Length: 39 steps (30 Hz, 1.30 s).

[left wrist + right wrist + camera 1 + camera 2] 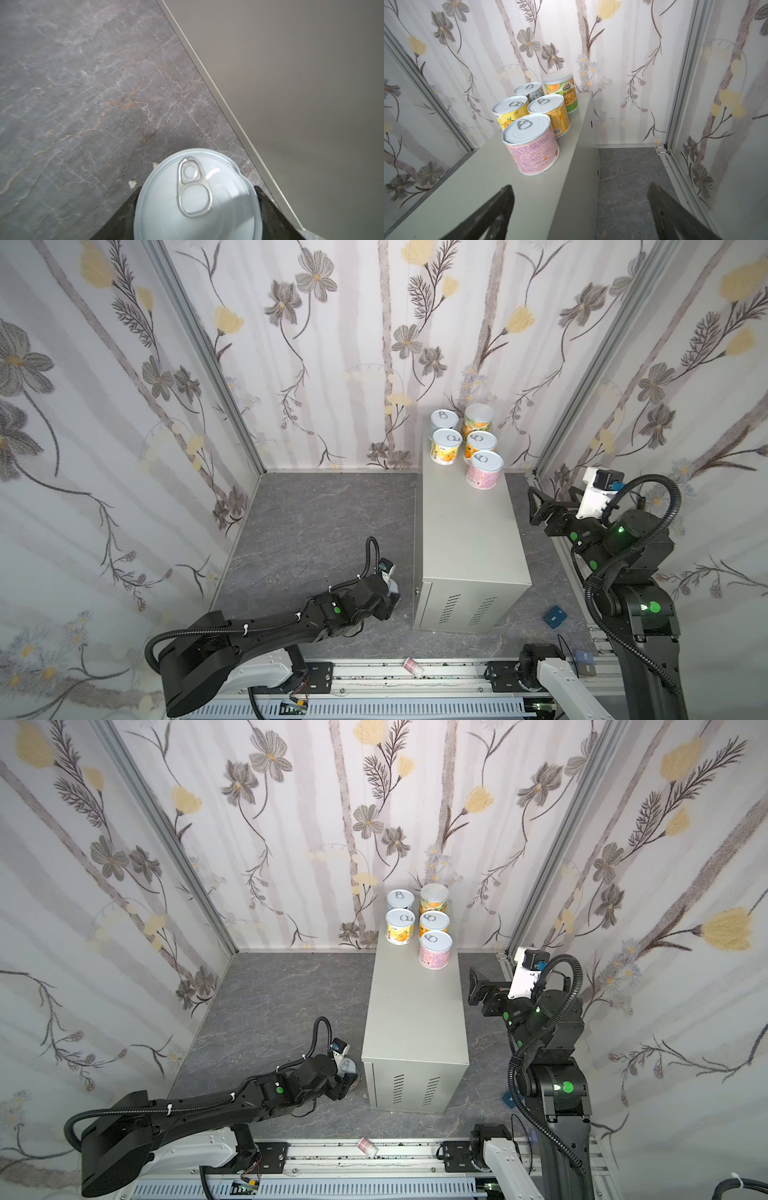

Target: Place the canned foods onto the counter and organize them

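Dark stone floor (311, 522) carries one grey desk (465, 539). Five cans (446, 446) stand upright at its far end. A sixth can (197, 207) sits just left of its near end, clamped by the left end effector (197, 188). Right end effector (580, 187): jaws apart, right of the desk.

Both top views hang high over the near edge, looking steeply down toward the back wall (353, 344), far enough off to hold the whole cell; they share nearly everything, the counter (465, 539) included. The left wrist camera sits close above its jaws, facing down onto the lid of the can (195, 199) between them, stone floor (83, 93) ahead, the counter's side beyond one jaw. The right wrist camera looks forward and slightly down between its wide-apart jaws at the pink can (532, 153) ahead, which both top views also show.
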Available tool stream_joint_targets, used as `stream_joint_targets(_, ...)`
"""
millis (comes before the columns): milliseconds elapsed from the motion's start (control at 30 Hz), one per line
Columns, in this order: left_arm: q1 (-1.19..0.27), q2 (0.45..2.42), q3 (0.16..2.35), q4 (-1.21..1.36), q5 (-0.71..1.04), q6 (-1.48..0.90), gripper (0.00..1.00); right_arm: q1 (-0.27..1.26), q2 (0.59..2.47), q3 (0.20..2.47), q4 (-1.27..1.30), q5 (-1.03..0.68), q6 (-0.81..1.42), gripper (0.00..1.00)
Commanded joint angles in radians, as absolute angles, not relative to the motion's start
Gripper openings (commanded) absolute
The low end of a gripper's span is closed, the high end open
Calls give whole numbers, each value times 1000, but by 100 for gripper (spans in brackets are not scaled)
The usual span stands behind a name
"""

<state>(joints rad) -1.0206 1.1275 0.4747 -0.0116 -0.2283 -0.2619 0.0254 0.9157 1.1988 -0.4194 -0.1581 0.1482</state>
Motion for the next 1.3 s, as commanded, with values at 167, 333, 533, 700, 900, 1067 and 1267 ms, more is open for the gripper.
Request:
stream_joint_targets(167,-999,922,554,-183,-307,-184,57,46,923,1192,-356,-171,143,100)
stream_joint_targets(333,-994,828,638,-257,-358,-170,55,58,925,1191,-353,-170,140,100)
stream_joint_targets(533,-982,807,848,-410,-367,-75,52,71,934,1197,-347,-169,137,100)
stream_joint_targets(700,-967,834,1079,-539,-285,11,51,78,935,1192,-344,-167,135,100)
stream_joint_targets(900,-966,954,1360,-715,-110,82,51,84,930,1188,-340,-168,135,100)
stream_joint_targets(1067,-966,1060,1570,-812,28,133,51,84,920,1181,-343,-199,120,100)
stream_joint_targets(1267,-966,1183,1759,-860,172,177,51,115,926,1180,-355,-478,60,100)
